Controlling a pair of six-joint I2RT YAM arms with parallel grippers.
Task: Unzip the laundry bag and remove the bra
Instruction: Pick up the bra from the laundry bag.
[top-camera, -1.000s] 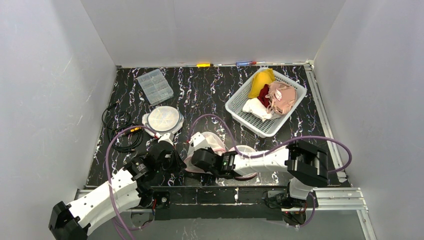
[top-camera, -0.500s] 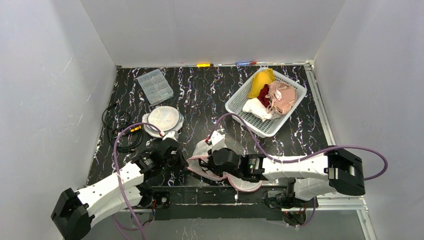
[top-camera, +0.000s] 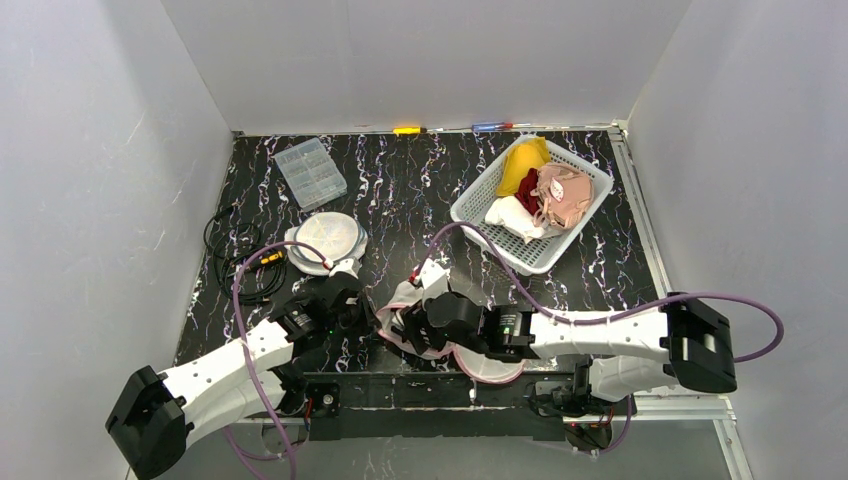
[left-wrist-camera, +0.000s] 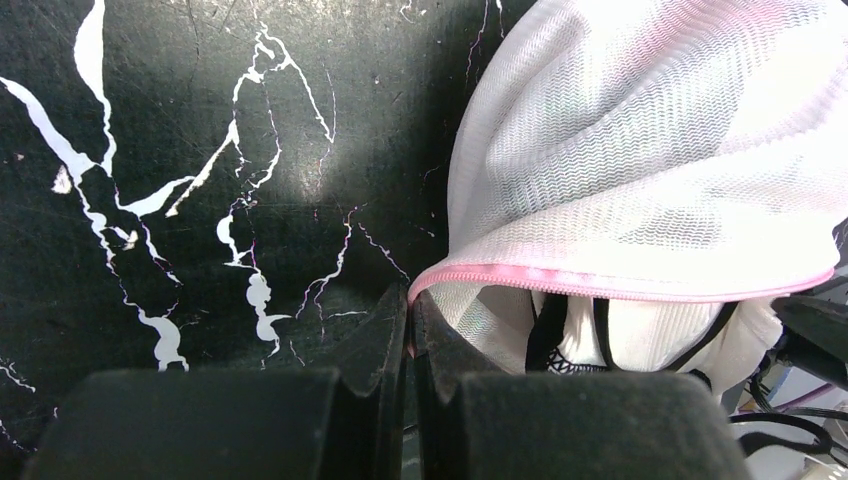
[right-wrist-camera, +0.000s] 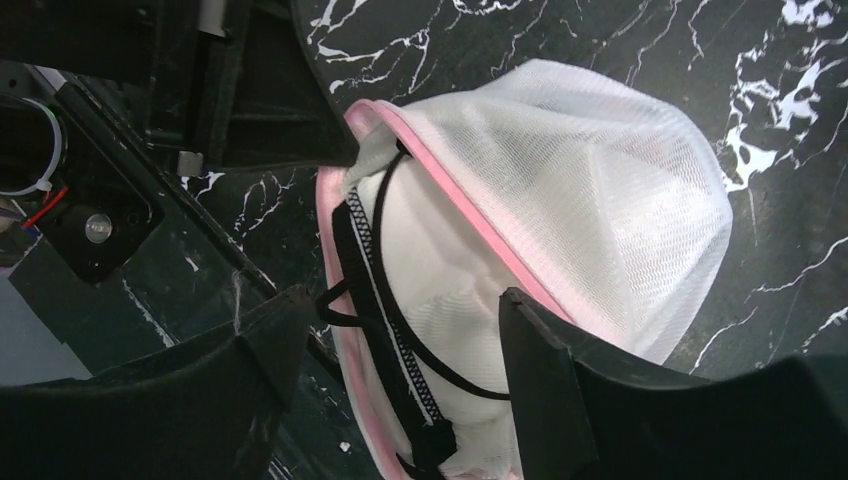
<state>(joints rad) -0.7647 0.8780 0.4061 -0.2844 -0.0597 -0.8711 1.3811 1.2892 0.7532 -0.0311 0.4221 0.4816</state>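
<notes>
The laundry bag (top-camera: 408, 300) is white mesh with a pink zipper edge and lies near the front of the table between both arms. My left gripper (left-wrist-camera: 410, 300) is shut on the bag's pink rim (left-wrist-camera: 600, 282), at the bag's left side (top-camera: 368, 318). The bag's mouth gapes open, and inside it shows the bra (right-wrist-camera: 440, 290), white with black straps and trim (left-wrist-camera: 640, 335). My right gripper (right-wrist-camera: 400, 300) is open, one finger on each side of the bag's open mouth and the bra; from above it sits at the bag's right (top-camera: 412, 328).
A white basket (top-camera: 476, 212) of clothes stands at the back right. A clear compartment box (top-camera: 310, 172), a round white mesh disc (top-camera: 327, 238) and coiled black cables (top-camera: 235, 262) lie on the left. A pink-edged flap (top-camera: 490, 365) lies by the front edge.
My right gripper has gone from shut to open, and it has risen a little over the bag. The left gripper keeps its hold on the bag's rim.
</notes>
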